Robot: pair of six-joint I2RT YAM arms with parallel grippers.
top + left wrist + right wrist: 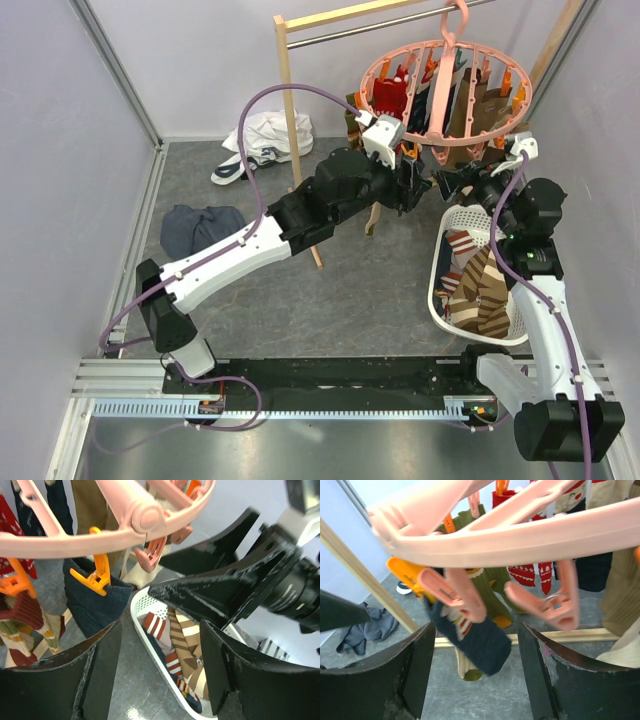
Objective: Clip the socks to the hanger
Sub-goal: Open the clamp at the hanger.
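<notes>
The pink round hanger (445, 90) hangs by its hook from the rail's metal bar, with several socks (470, 100) clipped under it. More striped socks (478, 285) lie in the white basket (437, 290). My left gripper (424, 186) and right gripper (448, 183) are both open, face to face just under the hanger's near rim. In the left wrist view my open left gripper (160, 645) has nothing in it; an orange clip (95, 575) holds a navy sock (95, 605). In the right wrist view my open right gripper (476, 635) frames a navy sock (480, 640) hanging from an orange clip (457, 595); a pink clip (555, 605) is empty.
The wooden rail post (295, 130) stands left of the hanger. A white garment with dark trim (265, 140) and a dark blue-grey cloth bundle (195, 228) lie on the floor at the left. Pale walls close in both sides.
</notes>
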